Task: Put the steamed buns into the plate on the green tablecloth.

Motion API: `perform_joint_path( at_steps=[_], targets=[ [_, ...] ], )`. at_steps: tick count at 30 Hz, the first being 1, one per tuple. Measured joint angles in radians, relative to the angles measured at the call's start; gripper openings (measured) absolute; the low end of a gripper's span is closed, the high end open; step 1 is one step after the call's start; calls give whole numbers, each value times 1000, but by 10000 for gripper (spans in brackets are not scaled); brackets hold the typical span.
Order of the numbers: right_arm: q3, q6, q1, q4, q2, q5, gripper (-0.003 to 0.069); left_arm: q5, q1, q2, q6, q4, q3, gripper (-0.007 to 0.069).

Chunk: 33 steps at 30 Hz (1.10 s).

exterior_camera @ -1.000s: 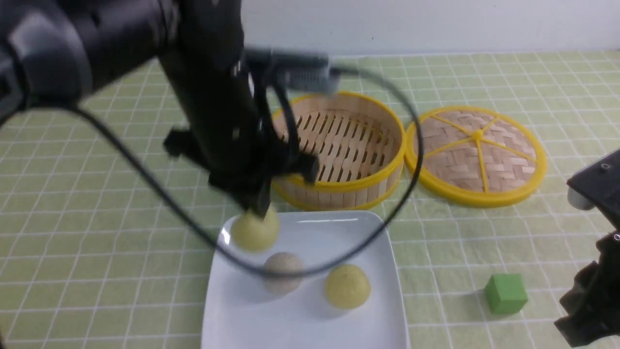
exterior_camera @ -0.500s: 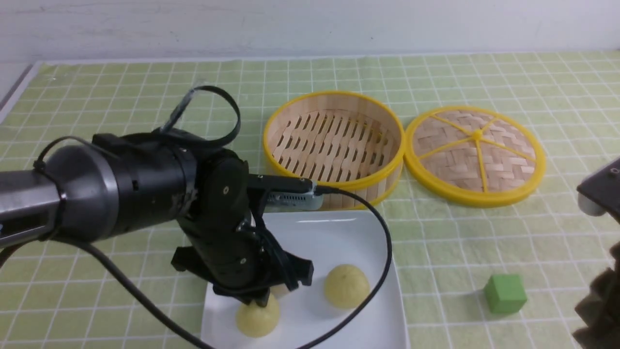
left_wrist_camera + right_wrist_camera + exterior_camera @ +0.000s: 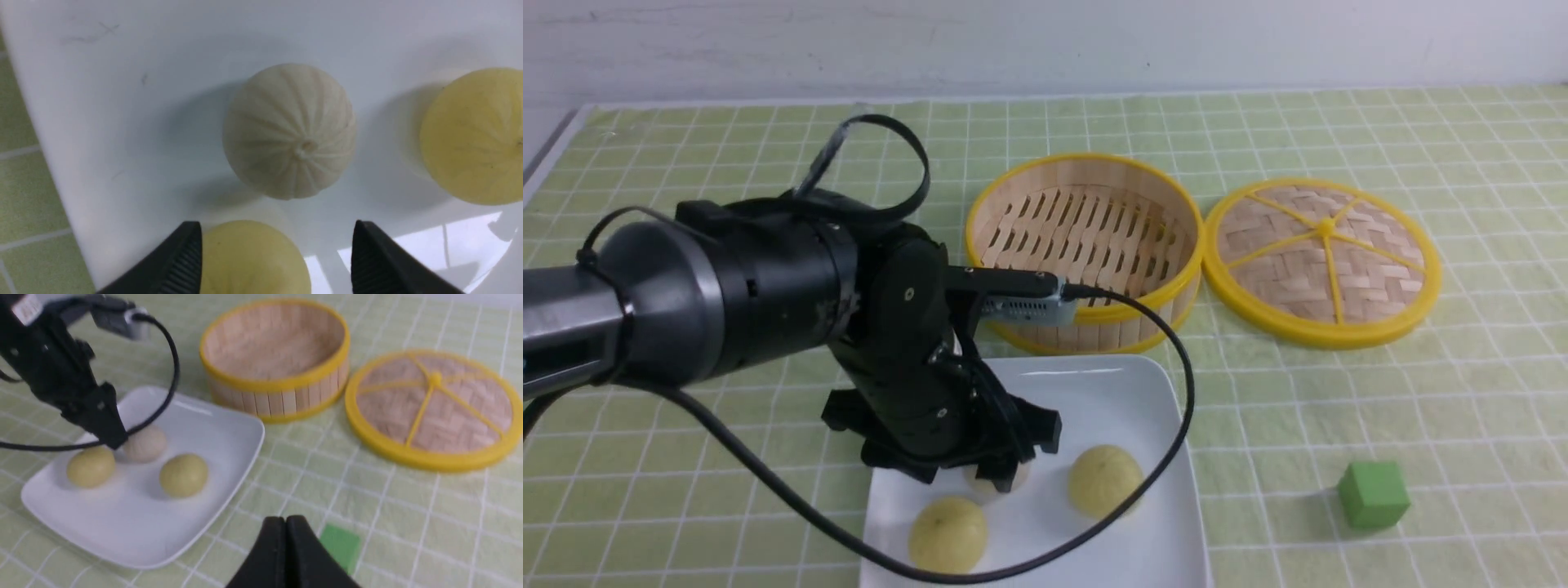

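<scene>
The three steamed buns all lie on the plate (image 3: 1094, 392), in its near half. One pale yellow bun (image 3: 947, 535) sits near-left. The off-white bun (image 3: 998, 483) sits just beyond it, toward the middle, and in the front view my own fingers half hide it. The second yellow bun (image 3: 1104, 480) sits to the right of the off-white one. The buns are close together, but gaps of white plate show between them.

My left gripper (image 3: 276, 228) hangs over the near-left part of the plate and points down at the buns. Its fingers (image 3: 184, 253) are spread wide and hold nothing. In my left wrist view the near-left yellow bun shows between the two tips, resting on the plate.

My right gripper (image 3: 287, 522) shows only in its own wrist view. Its two fingers are pressed flat together with nothing between them, over the green tablecloth (image 3: 1298, 425) to the right of the plate and close to a small green cube (image 3: 1374, 494).

Just beyond the plate's far edge stands a round bamboo steamer (image 3: 1086, 245) with a yellow rim. Its woven lid (image 3: 1327, 261) lies flat just beside it on the right.
</scene>
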Motion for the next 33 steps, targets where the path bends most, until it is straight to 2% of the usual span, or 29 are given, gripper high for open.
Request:
perform_joint_path(
  at_steps=[2, 8, 21, 25, 27, 28, 30, 31, 32, 33],
  targets=[
    [67, -44, 0, 27, -26, -60, -15, 2, 0, 0, 0, 0, 0, 495],
    [92, -93, 0, 107, -27, -68, -15, 7, 0, 0, 0, 0, 0, 496],
    [92, -100, 0, 99, -27, -77, -6, 13, 0, 0, 0, 5, 0, 496],
    [92, -101, 0, 97, -27, -77, -6, -30, 0, 0, 0, 23, 0, 466],
    [92, -101, 0, 97, -27, -77, -6, -42, 0, 0, 0, 46, 0, 382],
    [92, -101, 0, 97, -27, -77, -6, -43, 0, 0, 0, 48, 0, 373],
    [94, -101, 0, 97, -27, -77, -6, -44, 0, 0, 0, 70, 0, 234],
    [94, -101, 0, 97, -27, -79, -6, -44, 0, 0, 0, 72, 0, 223],
    [102, -102, 0, 97, -28, -83, -6, -43, 0, 0, 0, 87, 0, 124],
    [110, -102, 0, 97, -33, -88, -6, -43, 0, 0, 0, 91, 0, 81]
  ],
)
